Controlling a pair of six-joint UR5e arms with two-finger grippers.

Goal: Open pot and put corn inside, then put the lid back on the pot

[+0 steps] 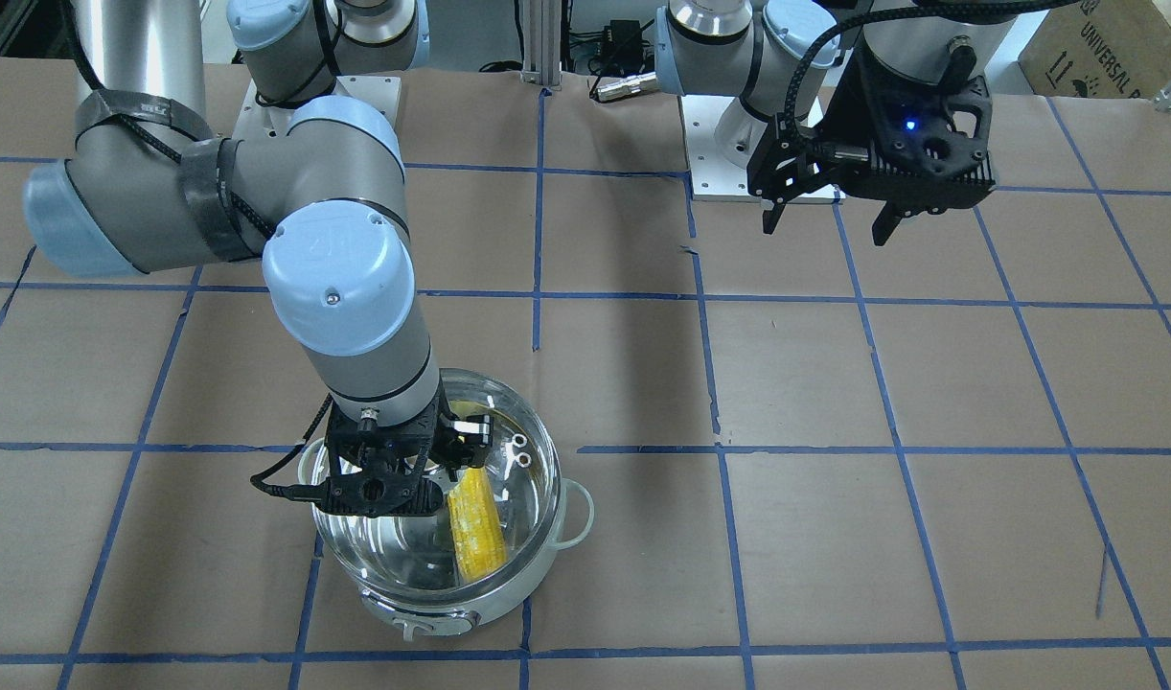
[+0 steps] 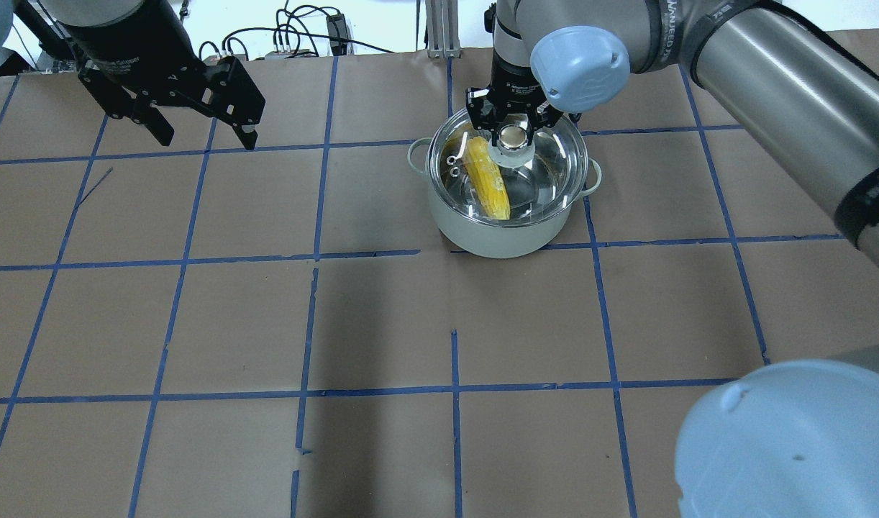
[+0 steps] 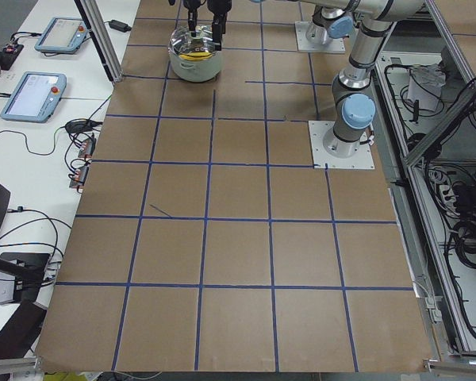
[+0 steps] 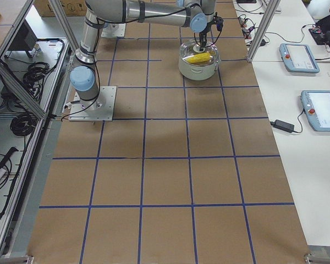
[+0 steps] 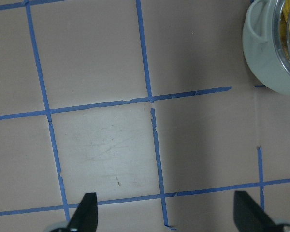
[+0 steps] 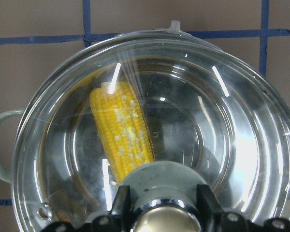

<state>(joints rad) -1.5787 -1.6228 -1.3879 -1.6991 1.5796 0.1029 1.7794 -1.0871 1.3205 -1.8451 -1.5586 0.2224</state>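
Observation:
The pale green pot [image 2: 497, 241] stands a little to the right of the middle of the table. The yellow corn [image 2: 488, 180] lies inside it, seen through the clear glass lid [image 2: 547, 165] that sits over the pot's rim. My right gripper [image 2: 513, 138] is above the pot, its fingers shut on the lid's centre knob. The right wrist view shows the corn [image 6: 121, 130] under the lid [image 6: 232, 125] and the fingers [image 6: 208, 203] either side of the knob. My left gripper [image 2: 206, 138] is open and empty, well to the left of the pot, above the table.
The table is brown paper with a grid of blue tape lines [image 2: 313, 255]. The pot's side handle [image 5: 258, 21] shows at the top right of the left wrist view. Teach pendants [image 4: 300, 58] lie on the side table beyond the table's edge.

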